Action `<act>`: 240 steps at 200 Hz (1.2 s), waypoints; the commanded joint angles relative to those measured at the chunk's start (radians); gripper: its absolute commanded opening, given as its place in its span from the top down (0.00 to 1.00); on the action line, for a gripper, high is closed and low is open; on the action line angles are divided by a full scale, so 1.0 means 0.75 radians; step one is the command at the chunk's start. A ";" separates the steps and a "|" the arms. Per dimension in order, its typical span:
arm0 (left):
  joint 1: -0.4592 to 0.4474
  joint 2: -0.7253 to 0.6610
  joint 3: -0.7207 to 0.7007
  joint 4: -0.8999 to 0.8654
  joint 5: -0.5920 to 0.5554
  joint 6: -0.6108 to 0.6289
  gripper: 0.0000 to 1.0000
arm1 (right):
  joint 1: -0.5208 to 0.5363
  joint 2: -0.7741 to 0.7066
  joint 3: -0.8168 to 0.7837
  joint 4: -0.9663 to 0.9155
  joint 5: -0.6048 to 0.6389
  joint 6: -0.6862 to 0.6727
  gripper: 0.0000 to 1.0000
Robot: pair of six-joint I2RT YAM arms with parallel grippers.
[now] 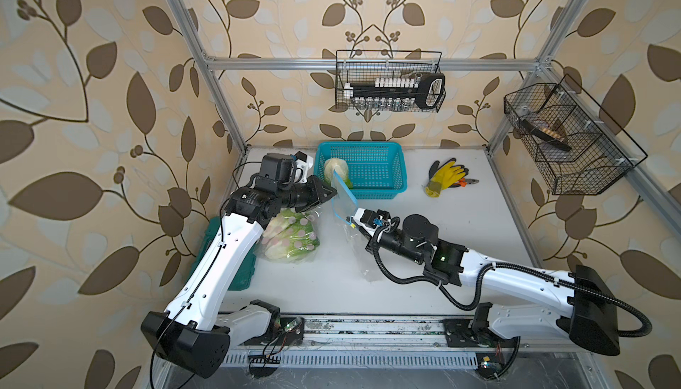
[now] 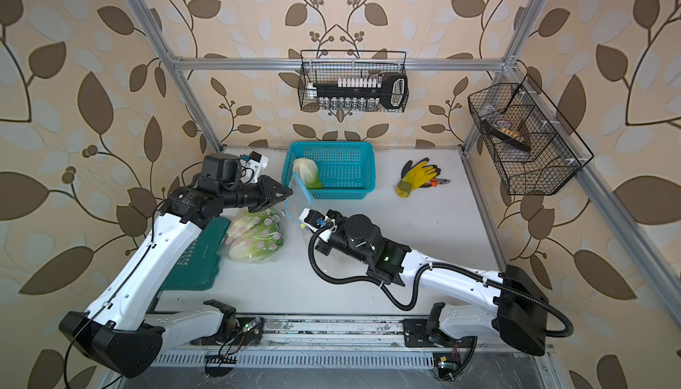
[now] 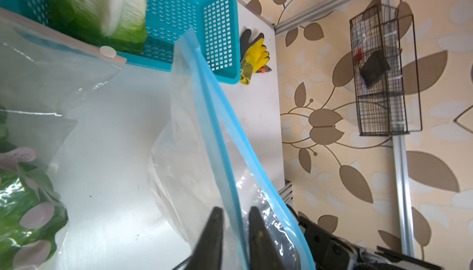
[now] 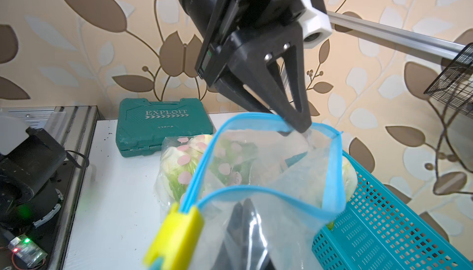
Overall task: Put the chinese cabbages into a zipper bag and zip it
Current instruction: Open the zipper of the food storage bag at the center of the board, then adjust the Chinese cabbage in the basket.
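The walls [image 1: 92, 110] have cream paper with big brown leaves and thin brown stems. Shiny grey metal bars [image 1: 276, 62] stand in the corners and run across the back. A white table [image 1: 479, 199] sits between them. A black wire basket [image 1: 342, 73] hangs on the back bar. A second wire basket [image 1: 589, 180] hangs on the side. The light is soft and even.
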 commanded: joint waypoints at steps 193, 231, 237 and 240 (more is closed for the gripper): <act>0.008 -0.188 0.178 -0.382 -0.689 0.491 1.00 | -0.504 0.636 0.921 -0.983 0.005 0.853 0.10; 0.008 -0.300 0.325 -0.459 -0.983 0.479 1.00 | -0.489 0.961 1.264 -1.021 0.111 0.805 0.01; 0.008 -0.318 0.327 -0.447 -0.996 0.483 1.00 | -0.478 0.999 1.302 -1.011 0.125 0.797 0.00; 0.008 -0.326 0.326 -0.441 -0.996 0.484 1.00 | -0.472 1.020 1.322 -1.006 0.139 0.792 0.00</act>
